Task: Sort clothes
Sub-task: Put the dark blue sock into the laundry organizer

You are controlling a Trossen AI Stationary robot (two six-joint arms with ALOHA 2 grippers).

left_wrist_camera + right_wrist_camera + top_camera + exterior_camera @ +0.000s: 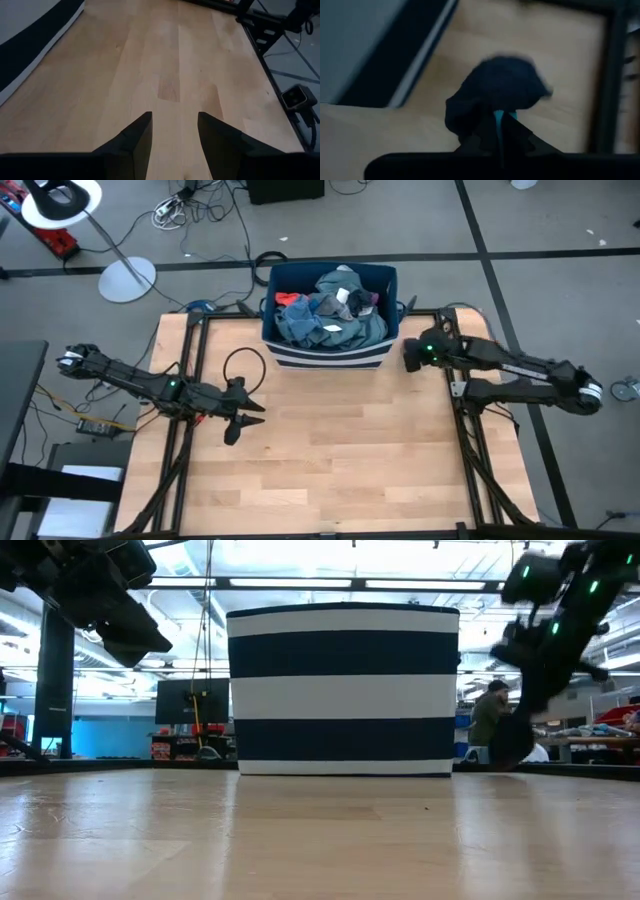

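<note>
The navy bin with white stripes [330, 355] stands at the table's far middle. It is heaped with clothes [330, 315] in teal-grey, blue, dark grey and red. My right gripper [412, 357] is just right of the bin and shut on a small dark garment [495, 92]. The garment also shows in the low view [512, 743]. My left gripper [240, 412] is open and empty above the table's left part, its fingers [137, 137] over bare wood. My right gripper pinches a bunched part of the dark garment [492, 117] between its two fingers. One layer or several, I cannot tell. The garment hangs in a slack clump below the fingers [512, 743], beside the bin's right wall.
Bare wooden tabletop [340, 460] lies in front of the bin and between the arms. Black frame rails [185, 360] run along the table's left and right sides. A cable loop [243, 365] lies left of the bin. A person [488, 718] shows in the room behind.
</note>
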